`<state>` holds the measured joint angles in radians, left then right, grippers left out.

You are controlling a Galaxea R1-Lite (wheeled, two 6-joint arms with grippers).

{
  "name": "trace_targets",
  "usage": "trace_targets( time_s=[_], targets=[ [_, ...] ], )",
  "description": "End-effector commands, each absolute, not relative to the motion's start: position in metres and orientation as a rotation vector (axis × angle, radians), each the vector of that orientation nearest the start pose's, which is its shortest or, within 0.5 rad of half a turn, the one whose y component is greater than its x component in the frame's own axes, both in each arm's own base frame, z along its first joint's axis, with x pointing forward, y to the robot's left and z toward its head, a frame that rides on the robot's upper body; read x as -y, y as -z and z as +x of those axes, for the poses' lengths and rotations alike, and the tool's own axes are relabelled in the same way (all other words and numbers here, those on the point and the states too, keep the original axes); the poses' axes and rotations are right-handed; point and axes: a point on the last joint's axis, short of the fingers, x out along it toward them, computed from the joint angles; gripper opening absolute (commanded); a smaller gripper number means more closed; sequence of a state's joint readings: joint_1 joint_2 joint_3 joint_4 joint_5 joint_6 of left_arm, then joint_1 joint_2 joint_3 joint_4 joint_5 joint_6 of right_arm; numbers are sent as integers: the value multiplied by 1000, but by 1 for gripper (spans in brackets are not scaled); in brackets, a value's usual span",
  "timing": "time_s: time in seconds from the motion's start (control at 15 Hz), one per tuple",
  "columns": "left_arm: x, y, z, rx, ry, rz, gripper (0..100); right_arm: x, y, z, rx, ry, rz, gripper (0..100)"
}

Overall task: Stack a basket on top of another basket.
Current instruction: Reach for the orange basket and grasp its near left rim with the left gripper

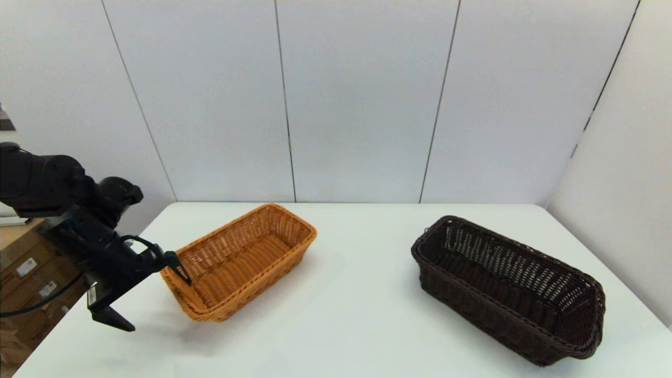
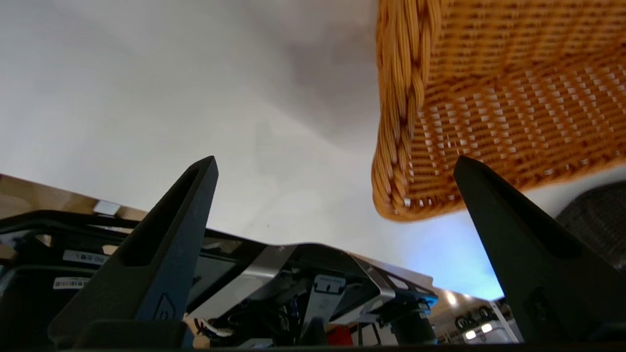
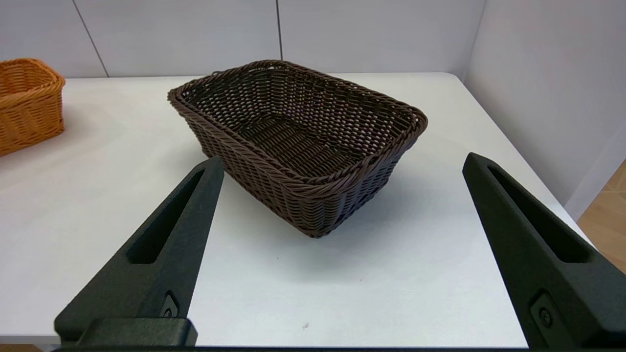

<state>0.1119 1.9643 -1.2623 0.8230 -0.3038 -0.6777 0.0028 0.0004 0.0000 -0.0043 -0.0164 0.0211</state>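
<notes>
The orange-tan basket (image 1: 241,260) sits on the left half of the white table (image 1: 357,315). My left gripper (image 1: 149,296) is open at its near-left corner. One finger (image 1: 178,269) reaches the braided rim and the other (image 1: 113,319) hangs outside, over the table. In the left wrist view that corner of the orange-tan basket (image 2: 489,98) lies close to one finger of the open left gripper (image 2: 336,160). The dark brown basket (image 1: 509,289) stands apart on the right. My right gripper (image 3: 343,159) is out of the head view, open and empty, short of the dark brown basket (image 3: 298,137).
Grey wall panels (image 1: 362,105) close off the back and right sides of the table. Cardboard boxes (image 1: 26,283) stand beyond the table's left edge. Bare white tabletop (image 1: 362,262) separates the two baskets.
</notes>
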Motion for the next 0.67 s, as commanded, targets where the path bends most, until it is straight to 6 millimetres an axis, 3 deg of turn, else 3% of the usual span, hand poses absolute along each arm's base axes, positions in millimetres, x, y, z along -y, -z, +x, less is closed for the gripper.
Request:
trace_targets(
  time_s=[0.07,0.47,0.67],
  targets=[
    [-28,-104,316,-1517,-387,-857,100,0,-76,-23,5,14,22,100],
    [-30,-78,342,-1550,-420,-841,100,0,-76,-23,5,14,22,100],
    [-20,-66,353,-1569,-433,-781,100,0,-76,-23,5,14,22,100]
  ],
)
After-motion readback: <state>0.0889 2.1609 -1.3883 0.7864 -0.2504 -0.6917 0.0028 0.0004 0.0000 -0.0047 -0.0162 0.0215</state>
